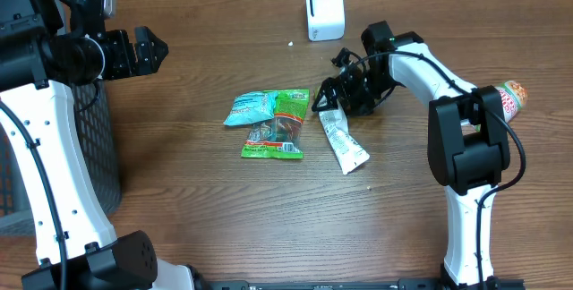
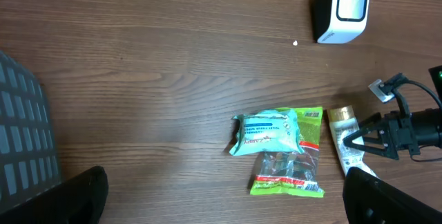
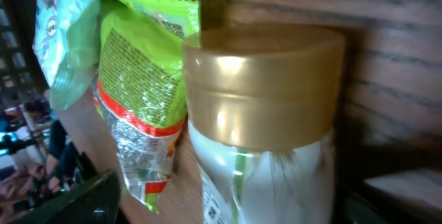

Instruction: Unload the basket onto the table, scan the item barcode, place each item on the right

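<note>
Right pincer (image 1: 324,102), jaws apart, at the gold-capped tube (image 1: 345,147); snack packets (image 1: 273,127) crowd its 9 o'clock, barcode scanner (image 1: 324,9) at 12. Left pincer (image 1: 154,50) spread wide; tube's print illegible.

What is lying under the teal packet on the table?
A green snack bag, lower half and upper right showing. The teal packet covers its upper left part, hiding any print there.

We lose tube (image 3: 269,162) bottom past frame edge; right gripper (image 1: 322,104) covers its cap overhead; packet (image 1: 276,138) print too small.
</note>
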### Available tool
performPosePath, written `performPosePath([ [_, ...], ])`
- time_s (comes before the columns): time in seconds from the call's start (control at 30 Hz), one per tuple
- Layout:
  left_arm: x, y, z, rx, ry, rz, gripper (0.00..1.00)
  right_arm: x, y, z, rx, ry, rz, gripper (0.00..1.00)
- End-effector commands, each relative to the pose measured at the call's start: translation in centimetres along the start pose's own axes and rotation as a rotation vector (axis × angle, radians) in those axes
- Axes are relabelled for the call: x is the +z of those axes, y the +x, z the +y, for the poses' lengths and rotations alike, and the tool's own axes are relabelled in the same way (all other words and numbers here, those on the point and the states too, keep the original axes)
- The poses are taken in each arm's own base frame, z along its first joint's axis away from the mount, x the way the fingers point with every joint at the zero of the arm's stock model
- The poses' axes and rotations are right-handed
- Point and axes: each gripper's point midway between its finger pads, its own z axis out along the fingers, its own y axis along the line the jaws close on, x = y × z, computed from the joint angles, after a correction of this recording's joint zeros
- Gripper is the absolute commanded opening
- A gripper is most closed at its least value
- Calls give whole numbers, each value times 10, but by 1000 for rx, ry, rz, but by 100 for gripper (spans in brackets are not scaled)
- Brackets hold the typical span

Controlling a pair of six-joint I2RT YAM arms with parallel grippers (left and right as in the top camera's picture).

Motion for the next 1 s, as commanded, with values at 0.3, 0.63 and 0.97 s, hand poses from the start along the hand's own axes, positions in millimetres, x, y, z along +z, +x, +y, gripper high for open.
performPosePath([
  [0.3,-4,-3,1,-1,-8,-15,100,-40,20,-8,-142,171,123,91],
  [0.63,-4,-3,1,-1,-8,-15,100,-10,50,-31,-88,145,189,75],
  [0.97,-4,-3,1,-1,-8,-15,100,-1,51,-33,-76,121,178,13],
])
